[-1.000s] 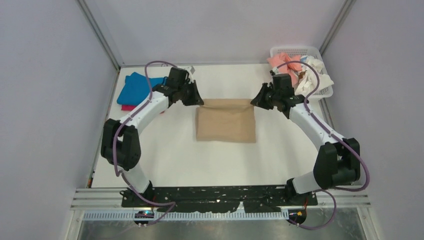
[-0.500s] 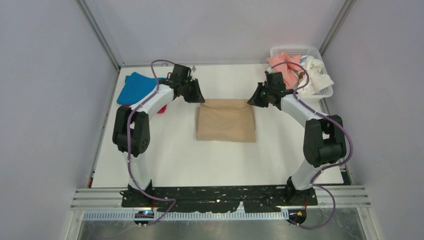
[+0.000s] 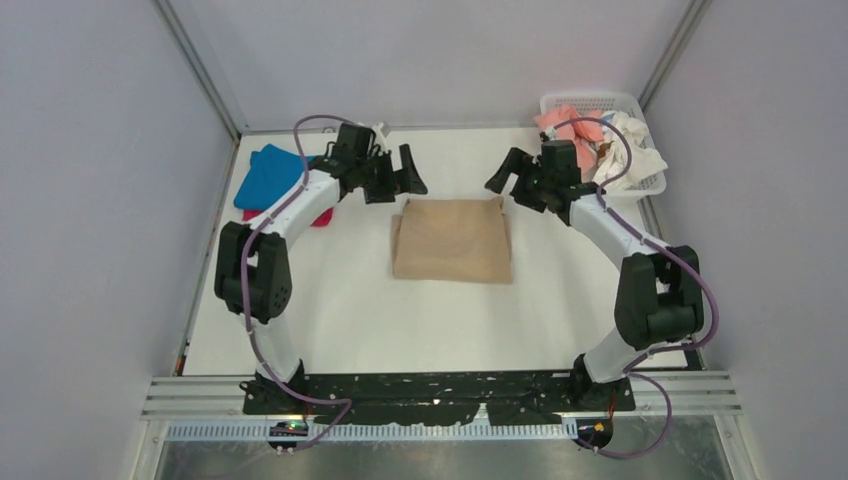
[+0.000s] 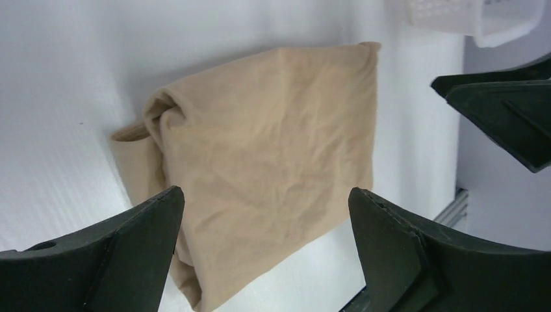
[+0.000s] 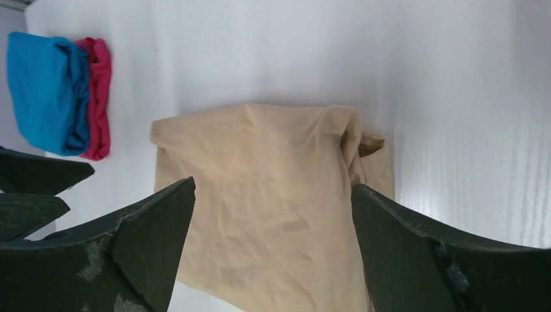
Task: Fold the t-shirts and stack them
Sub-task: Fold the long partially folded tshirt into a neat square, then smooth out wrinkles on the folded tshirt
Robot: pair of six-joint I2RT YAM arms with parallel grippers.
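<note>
The tan t-shirt (image 3: 452,240) lies folded into a rough square mid-table, with nothing gripping it; it fills the left wrist view (image 4: 260,162) and the right wrist view (image 5: 273,195). My left gripper (image 3: 400,172) hangs open above its far left corner. My right gripper (image 3: 508,176) hangs open above its far right corner. Between each pair of fingers there is only air. A blue t-shirt (image 3: 268,176) lies folded over a magenta one (image 3: 322,216) at the far left; the right wrist view shows the blue t-shirt (image 5: 45,91) and the magenta t-shirt (image 5: 97,97) too.
A white mesh basket (image 3: 640,105) at the far right corner holds a salmon-pink shirt (image 3: 565,122) and a white one (image 3: 630,150); its corner shows in the left wrist view (image 4: 474,19). Grey walls enclose the table on three sides.
Both grippers opened, let go of the tan t-shirt's far corners and moved a little away from it. The shirt's far edge still stands up off the table.
</note>
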